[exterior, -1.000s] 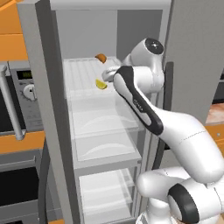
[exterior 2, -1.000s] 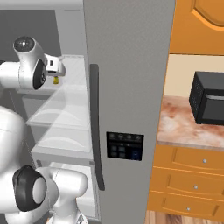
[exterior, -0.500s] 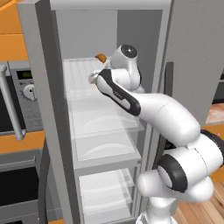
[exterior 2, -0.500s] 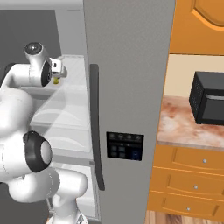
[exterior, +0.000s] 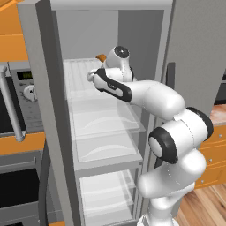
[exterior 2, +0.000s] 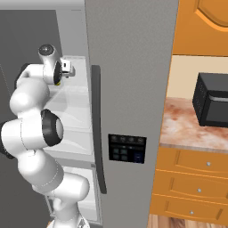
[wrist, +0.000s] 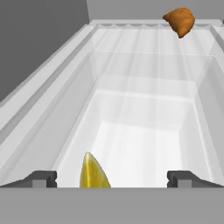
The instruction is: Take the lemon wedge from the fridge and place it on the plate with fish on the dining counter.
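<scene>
White shelving inside the open fridge point(exterior: 110, 31) fills the scene, with an orange cabinet and a black microwave point(exterior 2: 213, 100) off at 3 o'clock in the right base view. From the hand view the gripper point(wrist: 111, 178) points along the upper shelf point(wrist: 144, 131), its two dark finger tips spread wide apart with nothing between the pads. The lemon wedge point(wrist: 93, 174) lies on that shelf at about 9 o'clock from the point midway between the tips — inside the gap but a little off toward the left tip, nearer to it than to the right one. Its long axis seems to run along the line of sight, pointed end away from the hand, so the jaws stand across its narrow width, which I judge a fair line for closing. A small orange-brown lump point(wrist: 180, 20) sits far back at 1 o'clock, well apart from the wedge. My guess is the hand needs a slight shift toward the left tip's side — and a little further reach — before the fingers close evenly.
</scene>
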Available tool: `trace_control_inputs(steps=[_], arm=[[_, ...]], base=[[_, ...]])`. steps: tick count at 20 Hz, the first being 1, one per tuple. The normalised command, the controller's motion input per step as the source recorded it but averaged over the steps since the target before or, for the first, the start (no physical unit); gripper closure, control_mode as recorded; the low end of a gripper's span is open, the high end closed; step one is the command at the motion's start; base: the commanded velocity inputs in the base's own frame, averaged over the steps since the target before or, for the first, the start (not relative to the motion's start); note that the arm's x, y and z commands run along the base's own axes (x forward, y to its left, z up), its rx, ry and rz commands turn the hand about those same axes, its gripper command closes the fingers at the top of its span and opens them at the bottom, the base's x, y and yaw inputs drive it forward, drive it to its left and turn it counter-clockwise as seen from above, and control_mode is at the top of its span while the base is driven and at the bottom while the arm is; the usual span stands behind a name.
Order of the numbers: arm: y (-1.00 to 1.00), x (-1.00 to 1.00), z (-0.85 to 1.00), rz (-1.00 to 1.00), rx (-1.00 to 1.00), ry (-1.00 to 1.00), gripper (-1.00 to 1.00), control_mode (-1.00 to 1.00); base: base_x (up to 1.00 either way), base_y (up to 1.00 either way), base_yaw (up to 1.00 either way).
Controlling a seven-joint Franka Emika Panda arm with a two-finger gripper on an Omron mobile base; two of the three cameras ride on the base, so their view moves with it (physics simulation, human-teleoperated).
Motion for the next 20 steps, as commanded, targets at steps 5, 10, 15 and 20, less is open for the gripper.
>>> trace_control_inputs(steps=[5, 10, 15, 20], arm=[[0.17, -0.01, -0.23, 0.00, -0.07, 0.02, -1.00, -1.00], [0.01, -0.27, -0.32, 0.02, -0.05, 0.00, -1.00, -1.00], [0.00, -0.08, -0.21, 0.02, 0.00, 0.00, -1.00, -1.00], [0.00, 0.00, -0.20, 0.01, 0.00, 0.00, 1.00, -1.00]], base=[[0.00, 0.00, 0.00], [0.00, 0.00, 0.00], [0.00, 0.00, 0.00], [0.00, 0.00, 0.00]])
